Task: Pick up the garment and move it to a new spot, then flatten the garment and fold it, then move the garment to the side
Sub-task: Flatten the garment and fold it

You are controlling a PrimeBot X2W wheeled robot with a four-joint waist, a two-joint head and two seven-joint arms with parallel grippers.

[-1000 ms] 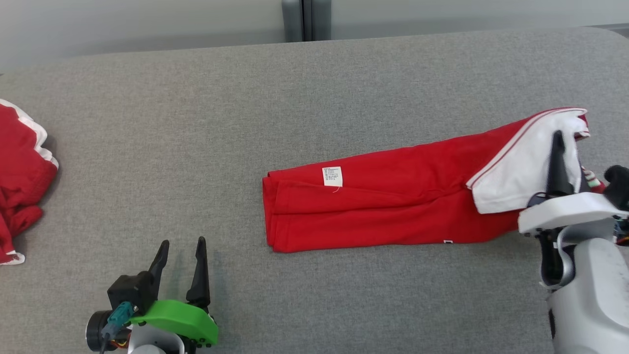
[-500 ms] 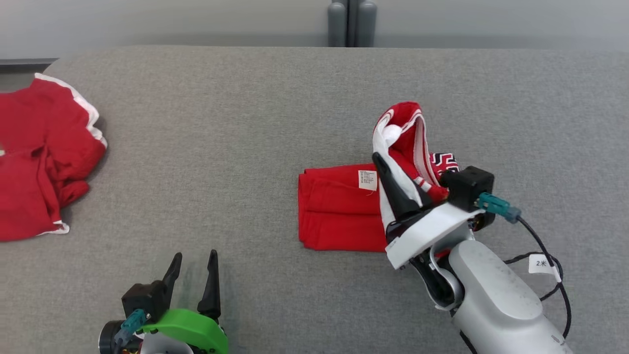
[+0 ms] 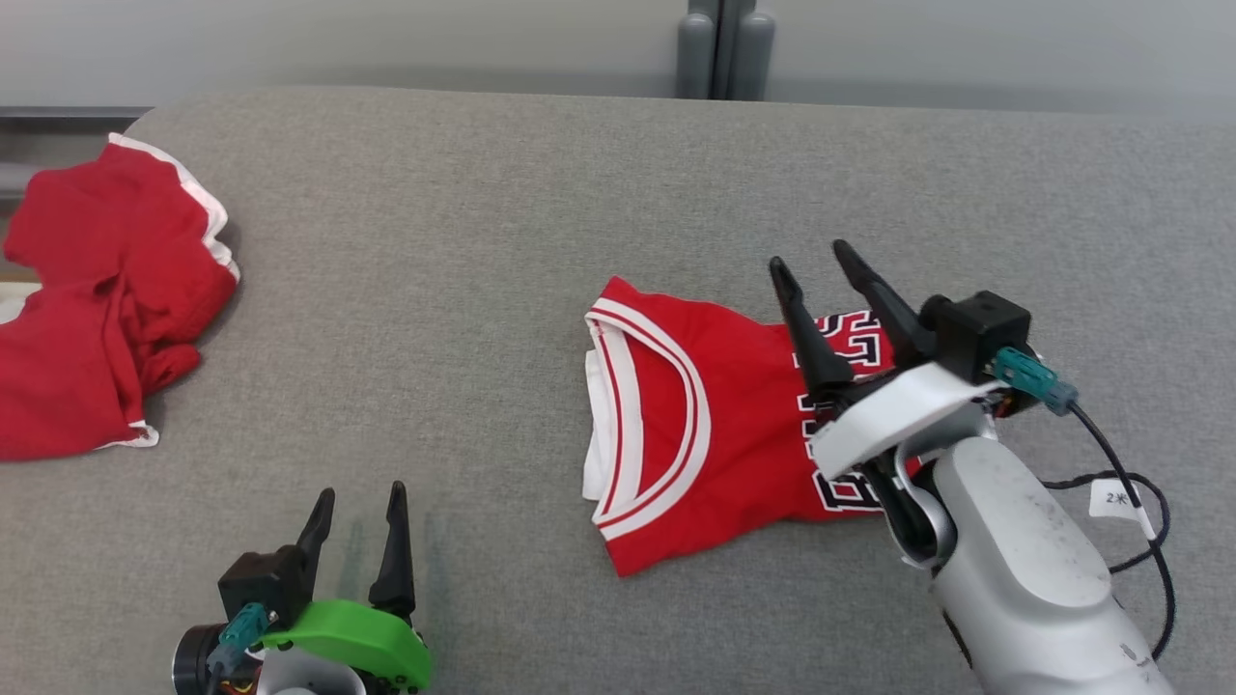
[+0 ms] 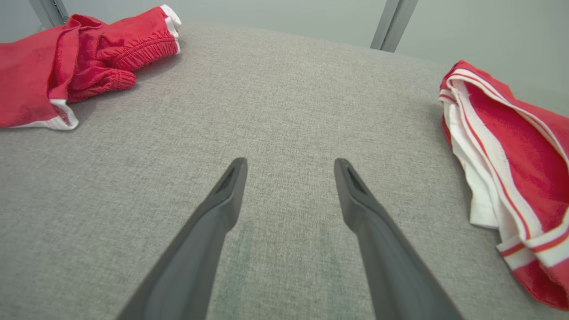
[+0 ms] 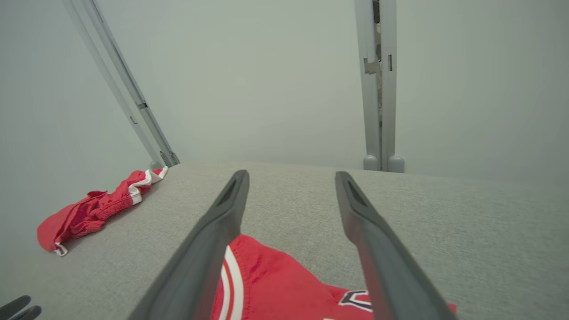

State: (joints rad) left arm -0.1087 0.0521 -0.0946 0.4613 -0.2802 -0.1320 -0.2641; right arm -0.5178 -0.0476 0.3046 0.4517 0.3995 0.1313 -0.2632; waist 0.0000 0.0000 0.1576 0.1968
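A red jersey [image 3: 695,425] with white trim and black lettering lies folded at the middle of the grey table; its striped edge shows at the right of the left wrist view [image 4: 511,146] and between the fingers in the right wrist view [image 5: 275,289]. My right gripper [image 3: 811,263] hovers open over the jersey's right part, nothing between its fingers. Down at the near left, my left gripper [image 3: 359,497] stands open over bare table, apart from the jersey.
A second red garment [image 3: 97,299] with white trim lies crumpled at the table's far left edge, also in the left wrist view [image 4: 66,58]. A grey post [image 3: 724,48] stands behind the table [image 3: 435,241]. A cable with a tag [image 3: 1120,497] hangs by my right arm.
My right gripper carried the jersey's raised end leftward over the rest, folding it in half, then let go and now stands open. The head camera has shifted. The left gripper moved slightly.
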